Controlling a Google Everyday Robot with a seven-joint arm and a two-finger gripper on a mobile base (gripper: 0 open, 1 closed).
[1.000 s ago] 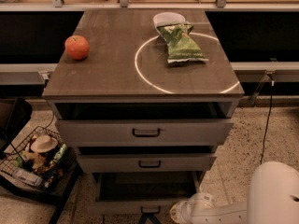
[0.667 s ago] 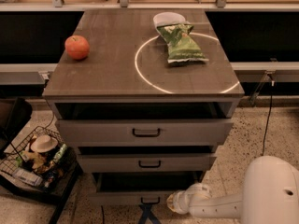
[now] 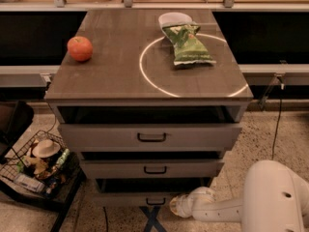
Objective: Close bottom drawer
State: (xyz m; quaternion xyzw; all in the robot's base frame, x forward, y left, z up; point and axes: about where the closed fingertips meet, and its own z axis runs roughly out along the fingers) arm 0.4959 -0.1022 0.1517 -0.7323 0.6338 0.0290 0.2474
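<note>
Gripper [image 3: 178, 207] lay low at 3 o'clock of the bottom drawer [image 3: 126, 200], beside its front, which stood partly out; gripper's open-or-closed state could not be told.

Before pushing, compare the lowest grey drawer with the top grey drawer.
The shallow grey bottom drawer has a lower front than the tall grey top drawer. It sits lowest, the white hand at its right end; the top drawer sits under the brown tabletop. Both have black handles.
</note>
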